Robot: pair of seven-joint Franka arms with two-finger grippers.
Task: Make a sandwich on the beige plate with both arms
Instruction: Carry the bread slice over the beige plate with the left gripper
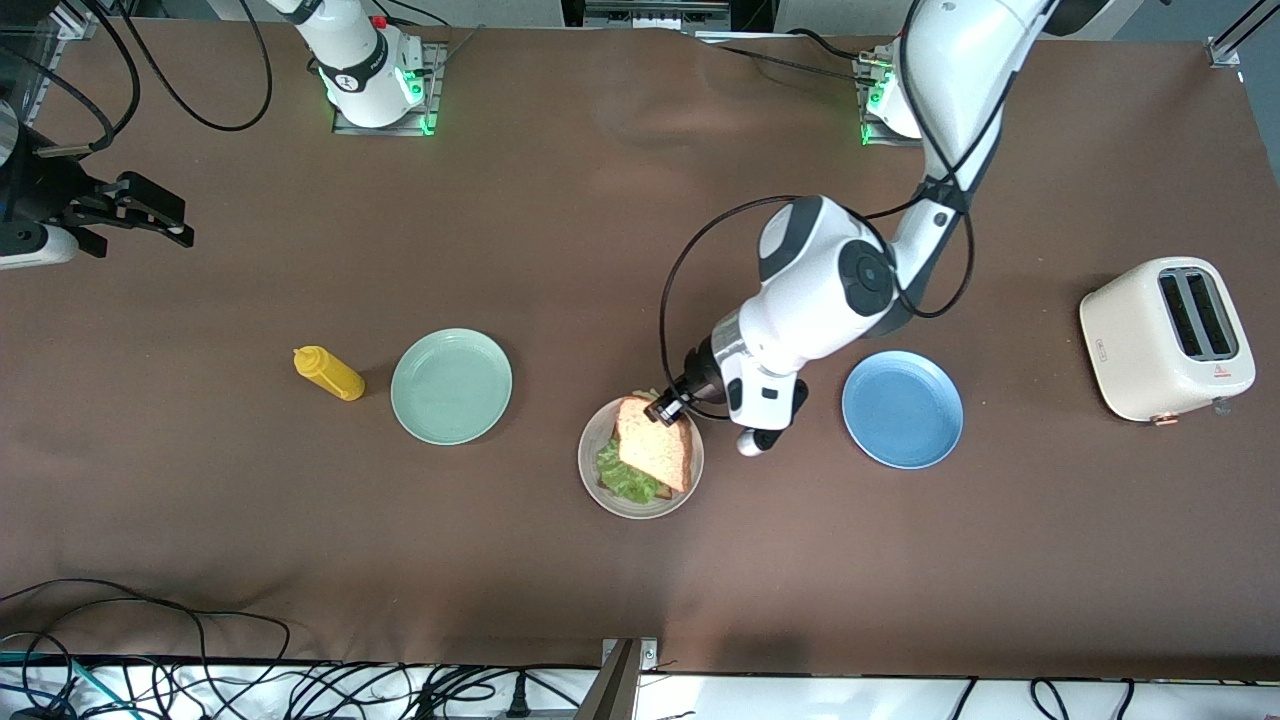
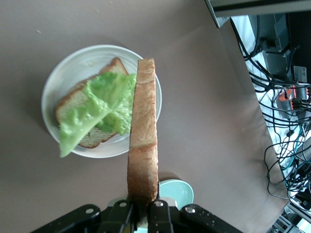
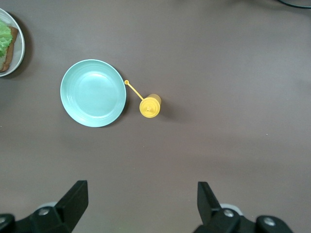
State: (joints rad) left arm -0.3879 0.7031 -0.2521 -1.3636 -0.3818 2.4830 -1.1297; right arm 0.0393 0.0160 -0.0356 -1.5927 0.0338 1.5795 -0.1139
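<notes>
The sandwich is nearly built. On the beige plate (image 1: 592,470), in the middle of the counter (image 1: 640,560), lie a bottom slice (image 2: 73,109) and a lettuce leaf (image 2: 99,109). The left hand (image 1: 667,408) is clamped on the top slice (image 1: 655,445) and holds it over the plate, seemingly not yet laid flat or let go. Lowering and releasing it appears to be what remains. The right hand (image 1: 140,212) waits with its fingers wide apart and empty, over the right arm's end of the counter.
</notes>
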